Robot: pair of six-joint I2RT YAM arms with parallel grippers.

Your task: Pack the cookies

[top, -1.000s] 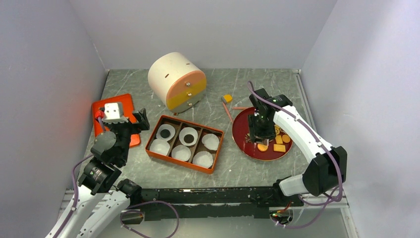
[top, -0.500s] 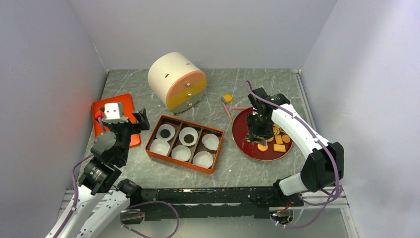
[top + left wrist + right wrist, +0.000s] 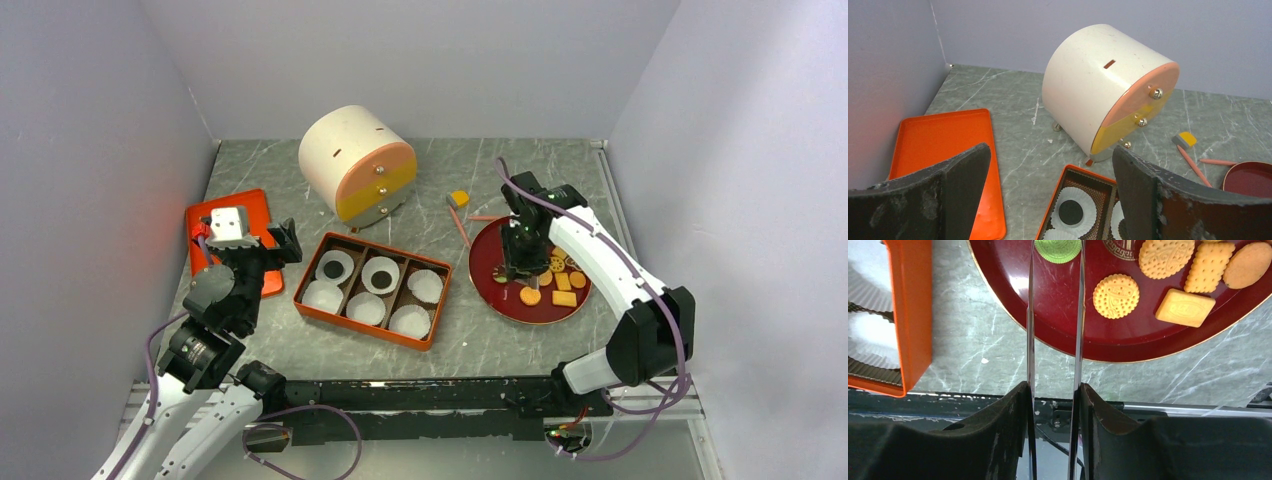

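On the red plate (image 3: 497, 297) (image 3: 998, 270) lie several cookies: a green round one (image 3: 1058, 250), orange rounds (image 3: 1116, 295) and yellow rectangles (image 3: 1184, 307). My right gripper (image 3: 522, 262) (image 3: 1054, 390) hangs over the plate's left part, shut on thin metal tongs (image 3: 1079, 315). The tongs' two blades stand either side of the green cookie. The orange box (image 3: 365, 330) holds white paper cups, and two of them contain black cookies (image 3: 333, 269) (image 3: 1070, 212). My left gripper (image 3: 278, 262) (image 3: 1048, 175) hovers open at the box's left end, holding nothing.
A white drum-shaped drawer chest (image 3: 355, 165) (image 3: 1098, 95) stands behind the box. An orange lid (image 3: 255, 210) (image 3: 943, 135) lies at the far left. A small yellow block (image 3: 459, 198) and pink sticks (image 3: 460, 228) lie near the plate. Grey walls close in on three sides.
My right gripper has shifted slightly back and left over the plate, and its fingers have squeezed the tongs narrower. The left arm has not moved.
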